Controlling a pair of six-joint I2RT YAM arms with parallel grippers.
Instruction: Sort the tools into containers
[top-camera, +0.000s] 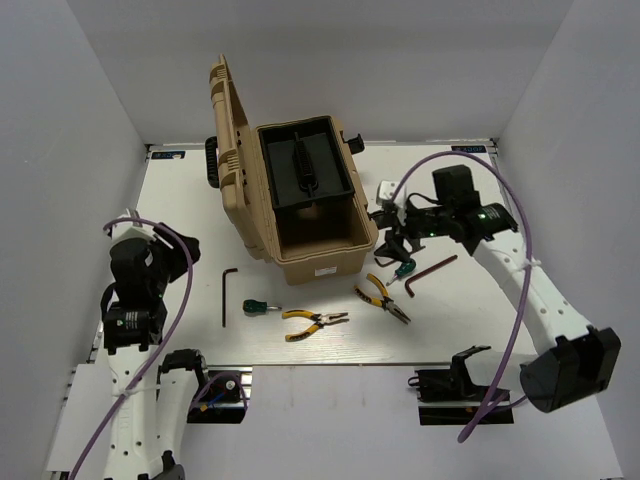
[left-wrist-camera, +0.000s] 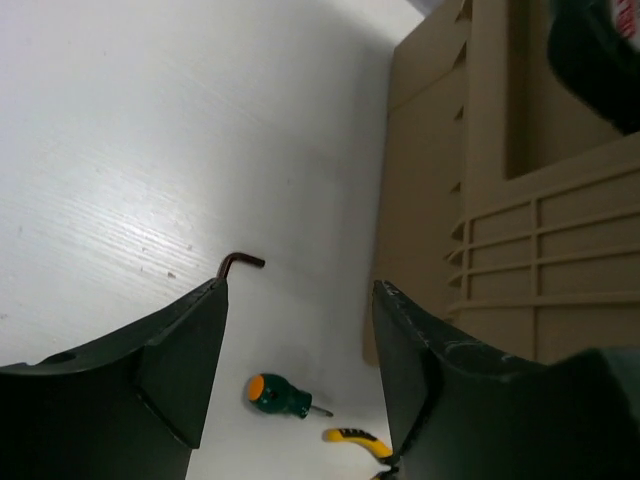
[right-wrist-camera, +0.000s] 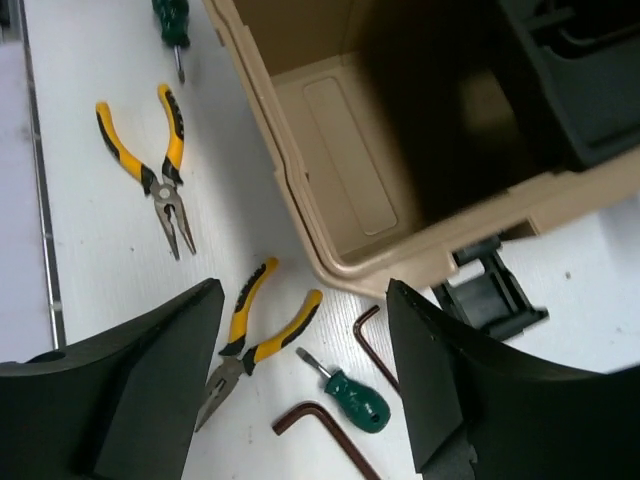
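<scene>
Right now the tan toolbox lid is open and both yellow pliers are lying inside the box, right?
Not quite. The toolbox lid is open, but the left pliers and the right pliers both lie on the table in front of the box, not inside it. The top external view shows this.

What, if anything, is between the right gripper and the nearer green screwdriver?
Nothing visible. The right gripper, open and empty, hangs above the table with a clear line to the screwdriver. Close beside it, though, lie pliers and hex keys, which may crowd a grasp.
</scene>
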